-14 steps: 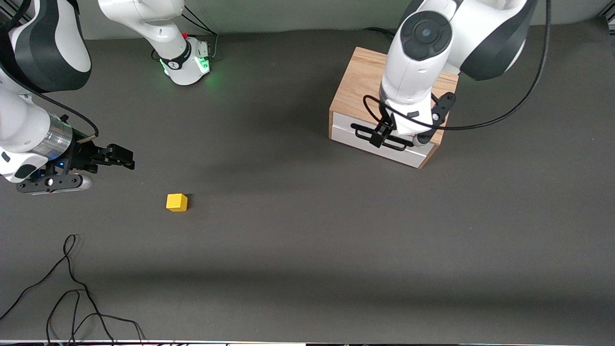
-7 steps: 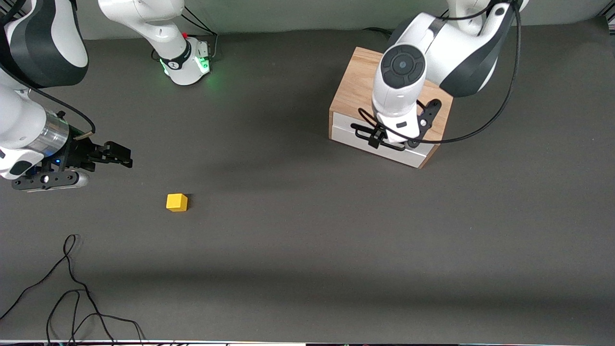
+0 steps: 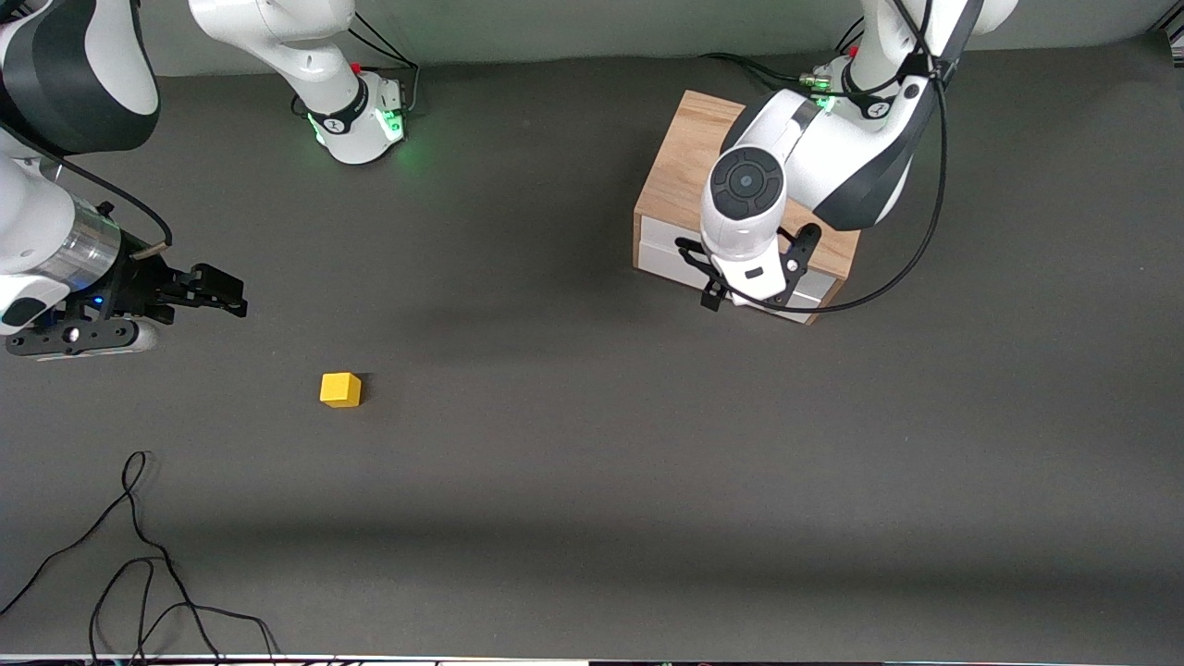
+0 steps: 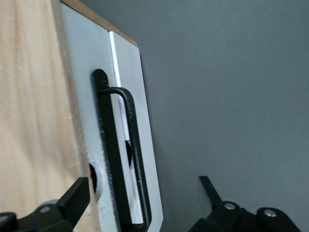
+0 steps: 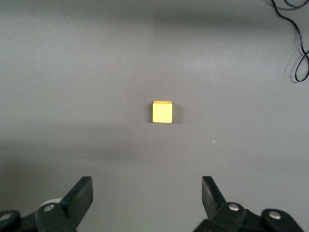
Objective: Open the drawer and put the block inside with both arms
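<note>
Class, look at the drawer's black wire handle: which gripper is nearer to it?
Left. The left gripper is open, its fingers still above the handle. The right gripper hangs open near the yellow block, at the right arm's end.

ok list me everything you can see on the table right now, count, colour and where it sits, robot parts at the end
wooden box: one, light oak, on the table toward the left arm's end, near the arm bases.
drawer: one, white front, in the wooden box, closed.
handle: one, black wire, on the drawer front.
block: one, yellow, on the bare table toward the right arm's end, nearer the front camera than the box.
cables: loose black loops, at the table edge nearest the front camera, right arm's end.
table: one, dark grey.
left end effector: black, open, still above the handle.
right end effector: black, open, over bare table, apart from the block.
</note>
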